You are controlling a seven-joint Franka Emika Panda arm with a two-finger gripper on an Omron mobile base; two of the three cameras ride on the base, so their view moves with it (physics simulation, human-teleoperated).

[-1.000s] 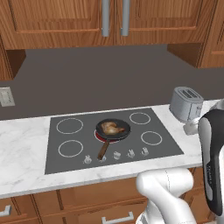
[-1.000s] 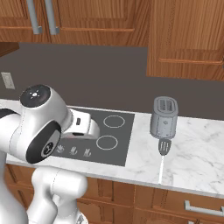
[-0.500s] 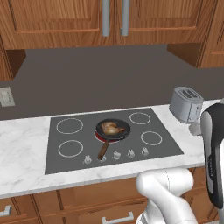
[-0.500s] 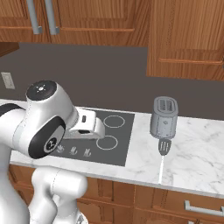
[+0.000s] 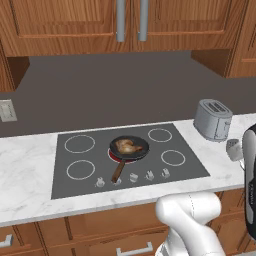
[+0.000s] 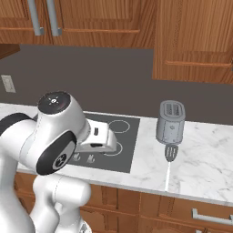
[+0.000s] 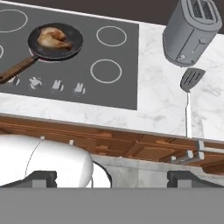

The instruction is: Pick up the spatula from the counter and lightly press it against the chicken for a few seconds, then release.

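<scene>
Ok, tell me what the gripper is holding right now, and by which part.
Nothing. The gripper is open and empty, fingertips wide apart; the spatula lies untouched on the counter in front of the toaster.

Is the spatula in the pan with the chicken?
No, the spatula lies on the counter beside the toaster, away from the pan holding the chicken.
</scene>
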